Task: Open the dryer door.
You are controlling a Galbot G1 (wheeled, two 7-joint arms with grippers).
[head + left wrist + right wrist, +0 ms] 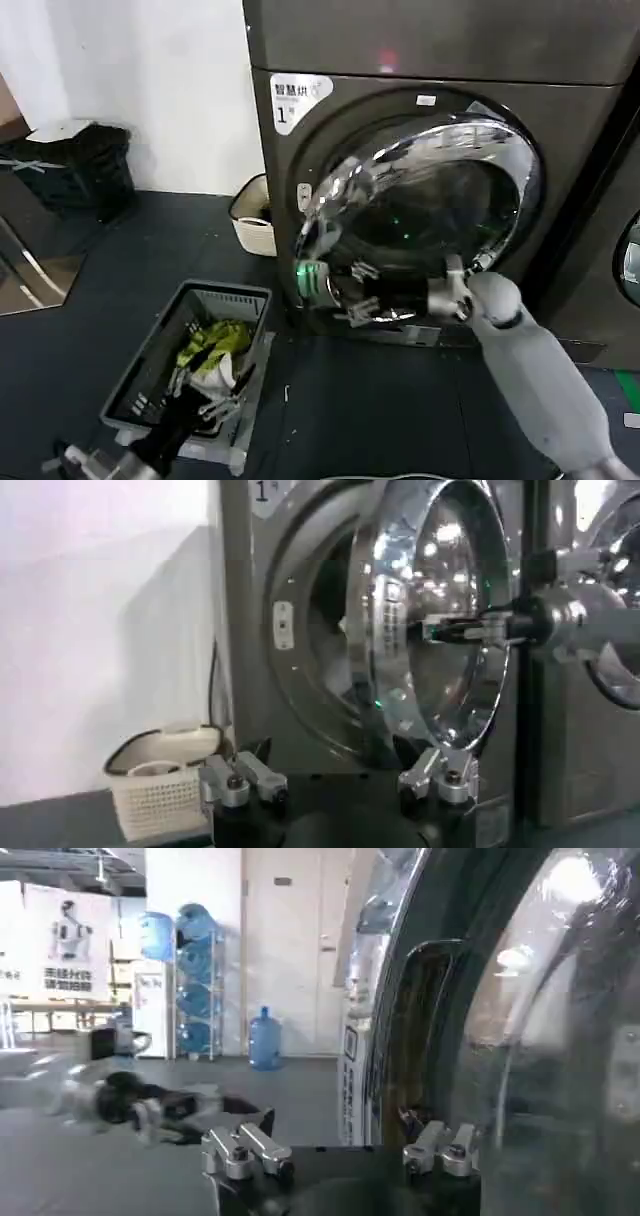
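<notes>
The dryer door (430, 215) is standing partly swung out from the dark grey machine (560, 120) marked "1", hinged on the side away from the right gripper (345, 290), which is reaching in at the door's free lower edge with its fingers spread apart, one on either side of the chrome rim (385, 630). That rim is looking slick and rigid, the glass heavy and breakable, so the free edge seems the sensible place to pull. The left gripper (215, 400) is hanging low, well apart from the door, fingers apart, over a grey basket (150, 350). I am counting one open door, two grippers, one grey basket and one white basket (252, 225).
</notes>
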